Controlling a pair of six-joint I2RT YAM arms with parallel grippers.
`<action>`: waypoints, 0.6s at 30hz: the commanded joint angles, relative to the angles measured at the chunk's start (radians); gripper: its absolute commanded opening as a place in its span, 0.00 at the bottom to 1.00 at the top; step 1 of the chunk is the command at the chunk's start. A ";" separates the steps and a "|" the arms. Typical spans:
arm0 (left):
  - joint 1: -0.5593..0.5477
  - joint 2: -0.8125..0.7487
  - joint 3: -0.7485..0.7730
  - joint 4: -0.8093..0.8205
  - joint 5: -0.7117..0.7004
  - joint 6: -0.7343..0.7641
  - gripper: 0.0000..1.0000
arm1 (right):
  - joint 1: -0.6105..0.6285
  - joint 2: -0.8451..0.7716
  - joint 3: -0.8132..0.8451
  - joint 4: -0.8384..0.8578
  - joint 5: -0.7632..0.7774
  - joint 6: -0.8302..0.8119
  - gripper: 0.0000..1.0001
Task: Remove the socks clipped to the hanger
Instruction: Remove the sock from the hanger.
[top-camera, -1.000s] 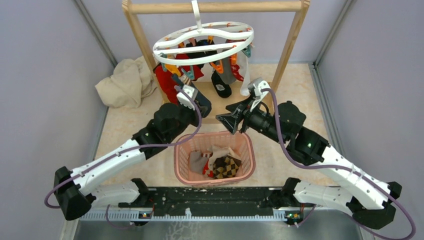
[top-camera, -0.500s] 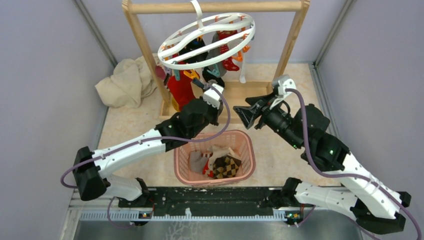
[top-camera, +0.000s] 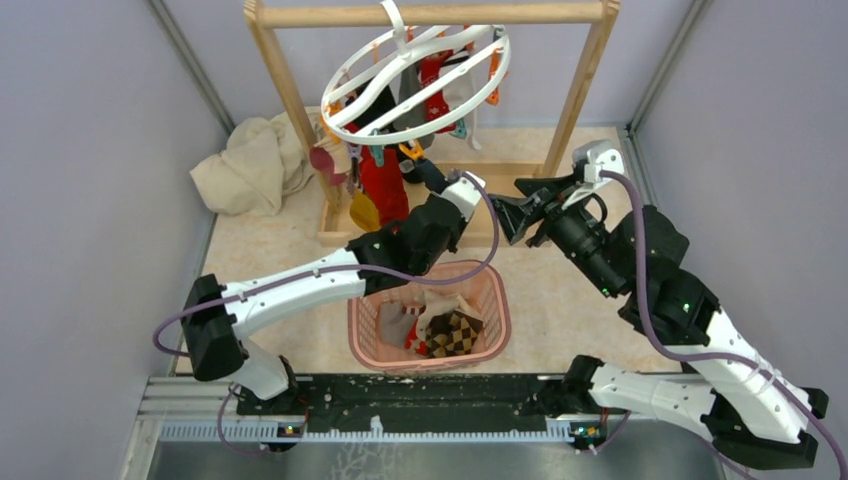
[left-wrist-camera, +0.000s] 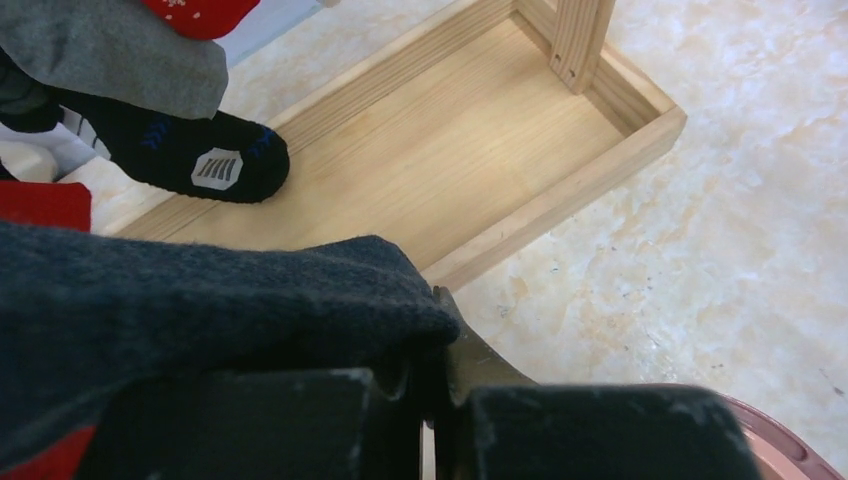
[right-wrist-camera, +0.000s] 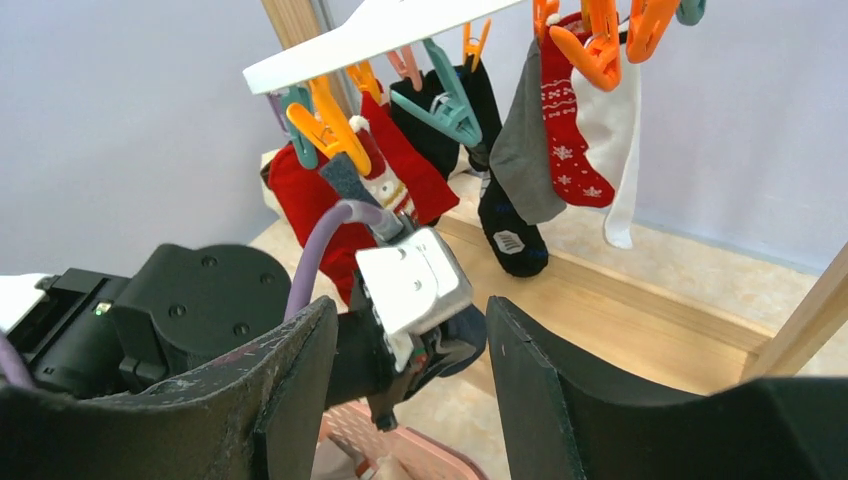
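Note:
The white ring hanger (top-camera: 396, 22) hangs tilted steeply from the wooden rail, its left side down. Socks hang from its orange and teal clips: a red one (top-camera: 382, 185), and a grey (right-wrist-camera: 522, 150), a red snowflake (right-wrist-camera: 565, 120) and a white one (right-wrist-camera: 622, 140). A black sock with a grey logo (left-wrist-camera: 215, 165) dangles over the wooden base. My left gripper (top-camera: 432, 178) is shut on a dark grey sock (left-wrist-camera: 200, 290) that runs taut up to the ring. My right gripper (top-camera: 508, 212) is open just to the right, holding nothing, with the left wrist seen between its fingers (right-wrist-camera: 300, 360).
A pink slotted basket (top-camera: 495, 300) with several socks in it sits below both grippers. The wooden rail frame (top-camera: 580, 100) and its base tray (left-wrist-camera: 480, 140) stand behind. A beige cloth (top-camera: 250, 165) lies at the back left. Grey walls close in on both sides.
My left arm has swung right with the dark sock, dragging the hanger from nearly level to steeply tilted. My right arm has drawn back to the right.

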 joint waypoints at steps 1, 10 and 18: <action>-0.041 0.059 0.069 -0.092 -0.125 0.061 0.00 | 0.009 0.058 0.079 0.036 -0.025 -0.024 0.58; -0.086 0.072 0.077 -0.154 -0.250 0.068 0.01 | 0.009 0.200 0.200 0.030 -0.050 -0.078 0.59; -0.095 0.045 0.044 -0.166 -0.292 0.060 0.01 | 0.009 0.304 0.278 0.021 -0.075 -0.103 0.64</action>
